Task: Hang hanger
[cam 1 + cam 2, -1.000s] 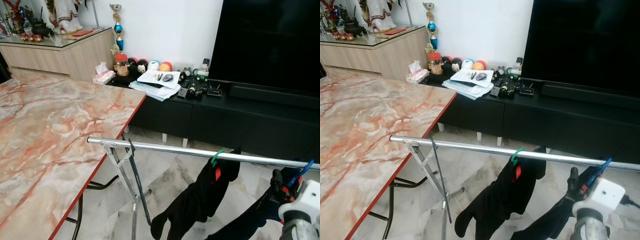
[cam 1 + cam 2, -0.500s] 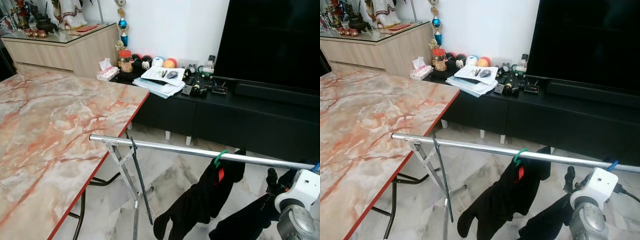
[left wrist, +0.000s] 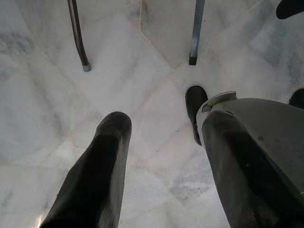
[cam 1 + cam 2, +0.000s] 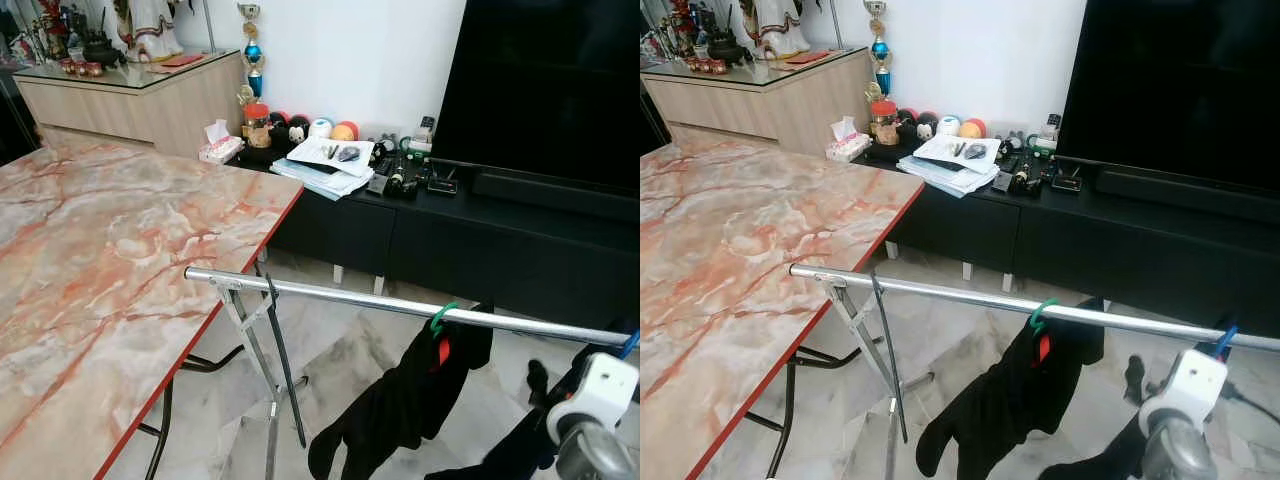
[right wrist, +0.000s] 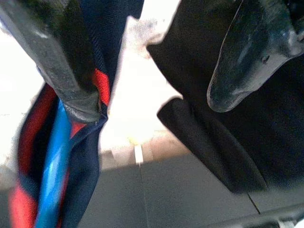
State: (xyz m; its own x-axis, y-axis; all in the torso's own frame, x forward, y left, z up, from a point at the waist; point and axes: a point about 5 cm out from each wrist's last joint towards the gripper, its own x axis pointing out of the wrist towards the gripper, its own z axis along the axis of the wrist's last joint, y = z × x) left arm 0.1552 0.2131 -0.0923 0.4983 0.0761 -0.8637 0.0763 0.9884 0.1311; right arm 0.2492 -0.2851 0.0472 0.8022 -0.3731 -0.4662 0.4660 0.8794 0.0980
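A: Head views first. Right gripper?
B: Right arm [image 4: 592, 405] sits low at the right edge, just under the rail [image 4: 400, 304]. Fingers hidden there by its white wrist block, so can't tell from here.

A: And the hanger?
B: Blue hanger [image 4: 628, 343] hooked on the rail at its far right end, dark blue garment [image 4: 520, 450] below it. A green hanger [image 4: 438, 318] hangs nearer the middle with a black garment [image 4: 400, 405] drooping down-left. The rail's long axis runs left to right, sloping slightly down to the right.

A: Room?
B: Marble table [image 4: 110, 260] with red edge on the left, pale marble floor [image 4: 330, 370], black TV cabinet [image 4: 1120, 245] with papers [image 4: 955, 160] and clutter, big TV [image 4: 1180, 90], wooden sideboard [image 4: 130, 100] behind.

A: Left wrist view?
B: Left gripper [image 3: 161, 147] spread wide, holding nothing, pointing down at the floor; a table leg and a rack leg [image 3: 195, 31] beyond it.

A: Right wrist view?
B: Right gripper [image 5: 156, 71] is parted, nothing clamped. One finger [image 5: 57, 61] rests against the blue garment's red-and-blue trim; the other is in front of the black garment. Blurry.
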